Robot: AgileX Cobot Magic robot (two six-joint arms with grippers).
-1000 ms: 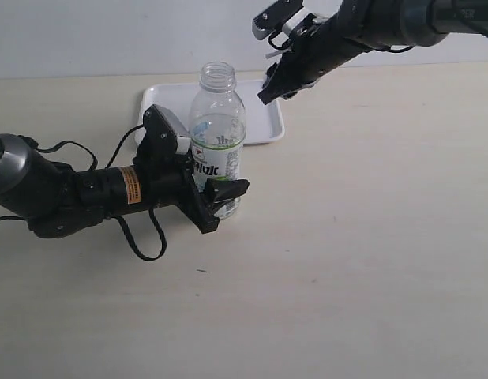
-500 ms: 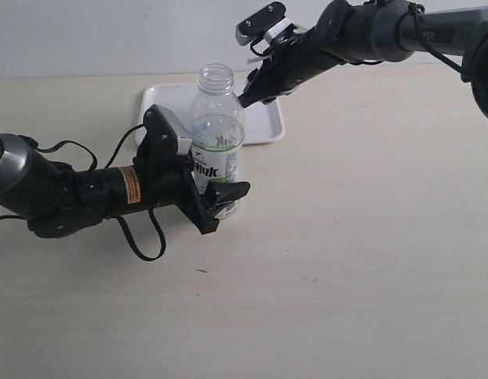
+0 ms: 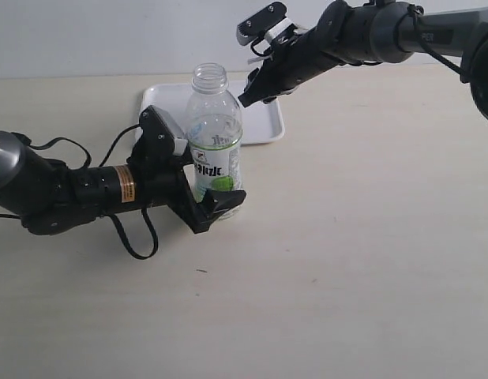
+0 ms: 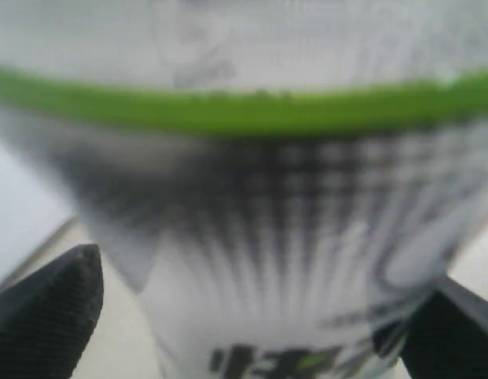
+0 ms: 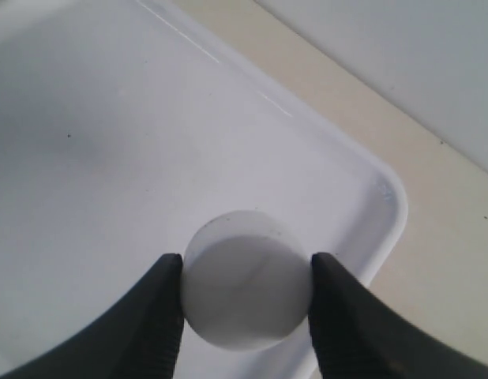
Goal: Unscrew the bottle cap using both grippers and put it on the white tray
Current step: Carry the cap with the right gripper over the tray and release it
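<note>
- Bottle [image 3: 215,150]: one, clear plastic, upright on the pale matte table [image 3: 347,237] left of the frame's centre. Its threaded neck is open, and it has a white-green label with dark lettering.
- Bottle cap [image 5: 245,279]: one, a small white round disc with a smooth top. It is pinched between the two black fingers of the right gripper [image 5: 245,272], which is closed on it above the tray's floor near a rounded corner.
- White tray [image 3: 161,99]: one, smooth plastic with a low raised rim. It lies at upper centre, behind the bottle.
- Grippers: there are two. The right gripper [image 3: 258,88] hangs over the tray's right part in the exterior view, where the cap itself cannot be made out; only the right wrist view shows it.
- Left gripper [image 3: 220,197]: forked black fingers stand on either side of the bottle's lower body.
- The left wrist view shows the blurred label with its green band, and a textured black pad [image 4: 46,308] at each lower corner. A pale gap lies beside one pad, so this gripper is not clamping the bottle but standing loose around it.
</note>
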